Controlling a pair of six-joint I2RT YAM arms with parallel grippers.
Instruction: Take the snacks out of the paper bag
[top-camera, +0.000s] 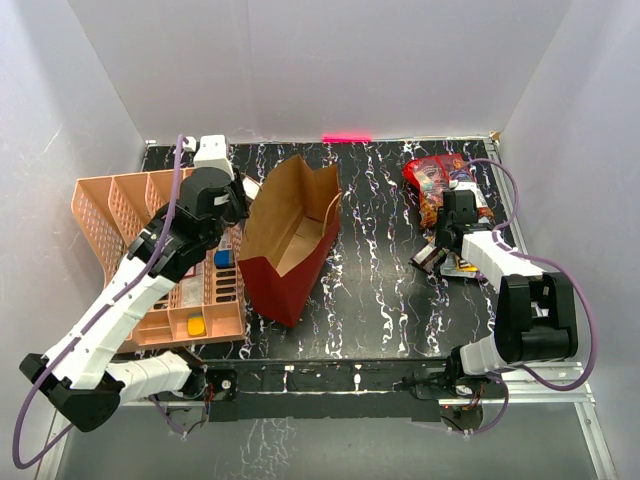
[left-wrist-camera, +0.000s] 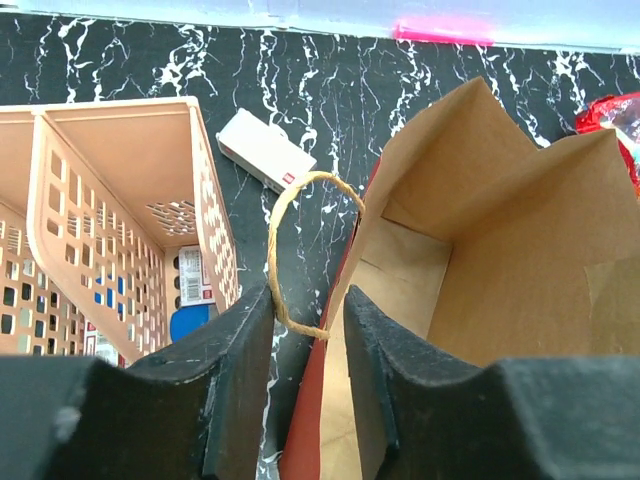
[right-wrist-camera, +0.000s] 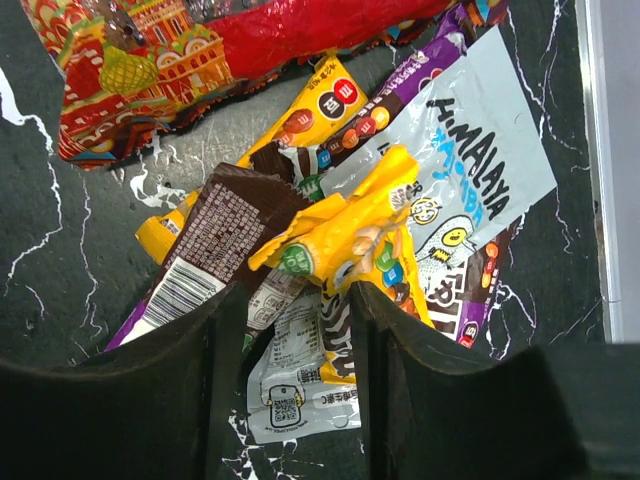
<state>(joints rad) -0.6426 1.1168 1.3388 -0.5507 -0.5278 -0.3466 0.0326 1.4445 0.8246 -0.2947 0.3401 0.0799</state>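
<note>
The red paper gift bag (top-camera: 290, 225) with a brown kraft lining sits left of the middle of the black, white-veined worktop (top-camera: 370, 280). Its mouth gapes toward the overhead camera. The lining that shows in the overhead and left wrist views is bare. No wrapper is visible inside, though the left fingers hide the nearest part of the floor.

The snacks lie in a heap near the worktop's back right corner, well apart from the bag. They include a large shiny red bag (right-wrist-camera: 250, 40), a yellow candy packet (right-wrist-camera: 350, 225), a brown bar wrapper (right-wrist-camera: 215, 225), a purple wrapper (right-wrist-camera: 420, 70) and a silver-blue sachet (right-wrist-camera: 480, 150).

The left gripper (left-wrist-camera: 308, 300) stands at the bag's left rim with its jaws parted. The thin brown cord handle (left-wrist-camera: 285, 215) and the red edge sit loose in the gap. The right gripper (right-wrist-camera: 297, 295) hovers over the heap, jaws also apart. Wrappers lie between them, but nothing looks pinched.

By my reading, the emptying looks done or very nearly so. What remains is at most a check of the hidden corner of the bag.

A peach slotted plastic tray (top-camera: 100, 205) stands along the left edge.
</note>
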